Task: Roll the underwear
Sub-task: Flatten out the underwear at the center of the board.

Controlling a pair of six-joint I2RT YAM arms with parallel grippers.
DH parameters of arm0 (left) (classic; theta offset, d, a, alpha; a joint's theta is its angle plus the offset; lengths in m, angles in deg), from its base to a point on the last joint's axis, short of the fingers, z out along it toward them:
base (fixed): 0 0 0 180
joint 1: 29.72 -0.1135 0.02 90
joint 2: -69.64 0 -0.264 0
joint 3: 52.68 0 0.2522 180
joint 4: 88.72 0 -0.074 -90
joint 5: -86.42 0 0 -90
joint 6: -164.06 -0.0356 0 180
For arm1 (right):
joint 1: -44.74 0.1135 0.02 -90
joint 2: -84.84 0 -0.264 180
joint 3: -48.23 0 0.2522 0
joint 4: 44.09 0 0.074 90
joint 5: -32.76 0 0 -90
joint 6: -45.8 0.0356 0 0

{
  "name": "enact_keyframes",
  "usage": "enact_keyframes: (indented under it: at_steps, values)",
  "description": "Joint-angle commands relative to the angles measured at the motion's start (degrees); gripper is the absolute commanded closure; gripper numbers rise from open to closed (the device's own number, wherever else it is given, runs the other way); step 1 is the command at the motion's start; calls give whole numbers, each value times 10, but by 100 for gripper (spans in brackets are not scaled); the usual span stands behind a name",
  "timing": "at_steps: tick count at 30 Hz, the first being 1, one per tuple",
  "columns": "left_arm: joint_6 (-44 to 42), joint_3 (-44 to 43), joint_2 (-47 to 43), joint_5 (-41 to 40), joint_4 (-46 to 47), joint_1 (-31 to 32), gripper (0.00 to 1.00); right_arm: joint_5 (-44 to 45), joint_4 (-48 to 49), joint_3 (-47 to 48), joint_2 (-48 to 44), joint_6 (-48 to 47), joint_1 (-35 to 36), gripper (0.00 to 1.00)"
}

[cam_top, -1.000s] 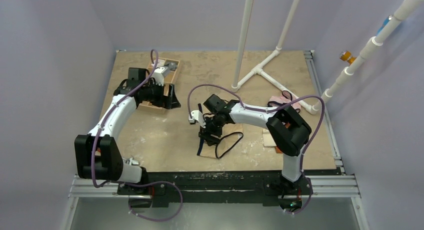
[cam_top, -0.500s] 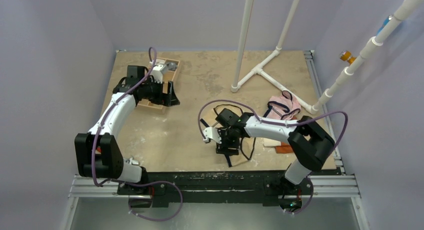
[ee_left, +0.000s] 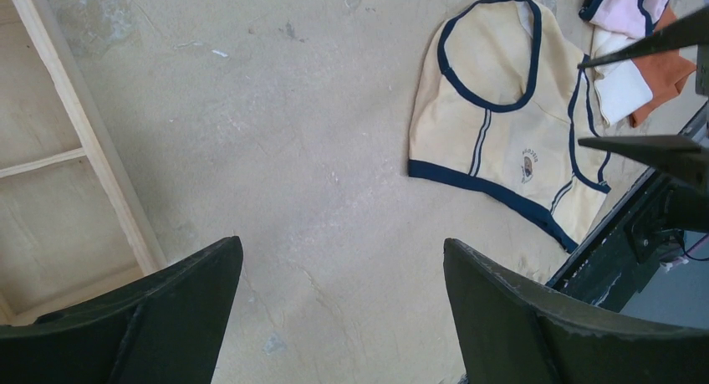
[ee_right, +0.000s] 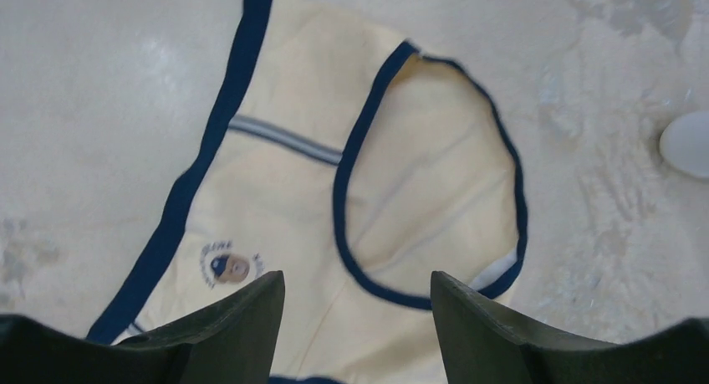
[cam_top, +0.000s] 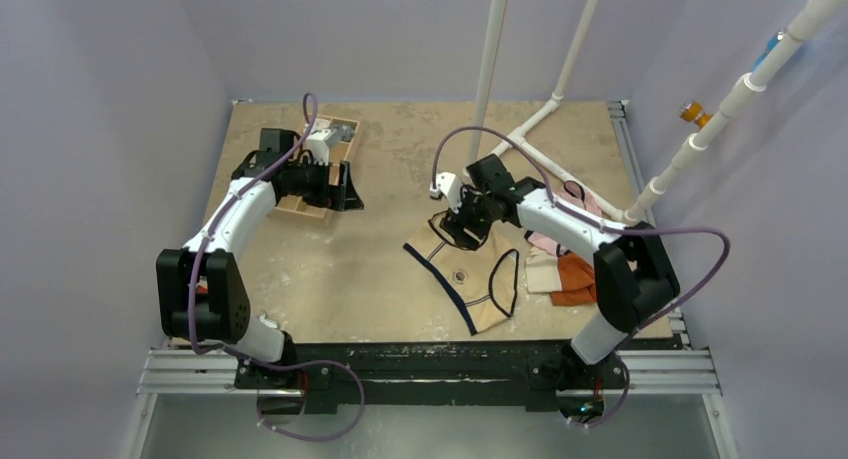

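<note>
Where the right arm reaches out and across toward the middle of the tabletop point(cam_top: 330, 279), its elbow is bent and its right hand point(ee_right: 355, 288) points down over the far end of the underwear point(ee_right: 284, 217). The two fingers are spread wide and nothing is between them. They do not touch the cloth.

The left arm stretches forward along the left side. Its left hand point(ee_left: 343, 258) hangs over bare tabletop beside a wooden tray point(ee_left: 92, 141), its fingers also well apart and holding nothing.

A small round emblem point(ee_right: 227, 265) sits on the front panel of the garment, ringed by tiny lettering too small to read.

The underwear lies unrolled and flat, right of centre and toward the near edge. It is pale tan, with a broad navy waistband along its left side, thin navy trim looping around the leg openings, and a grey-striped seam. Just beside it on the right lie a cream cloth point(ee_left: 623, 95) and an orange cloth point(ee_left: 669, 74), with pink briefs point(ee_left: 627, 3) beyond them.
</note>
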Motion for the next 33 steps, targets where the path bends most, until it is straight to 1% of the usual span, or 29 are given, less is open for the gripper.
enact_keyframes:
  at_steps: [1,8,12,15,19,23,26,28,30,33]
  values:
    - [6,-15,-11,18,18,2,10,-42,52,82,87,82,1,37]
    - [3,-1,-39,-4,15,2,10,-34,63,174,217,117,1,40]
    - [-10,3,-58,-22,4,1,10,-25,49,212,260,111,1,41]
    - [-17,14,-82,-47,3,-1,10,-38,32,238,285,103,6,41]
    - [-20,30,-108,-85,8,-6,9,-43,9,275,316,70,35,40]
    - [-21,42,-129,-124,9,-15,8,-35,-12,305,339,22,86,39]
    - [-20,51,-143,-149,11,-26,8,-40,-36,322,343,-19,121,37]
    - [-20,57,-153,-160,13,-34,7,-52,-44,320,331,-40,133,35]
    - [-19,63,-162,-166,16,-49,6,-69,-49,306,301,-56,134,32]
    - [-25,72,-168,-162,18,-53,3,-71,-42,264,244,-76,134,24]
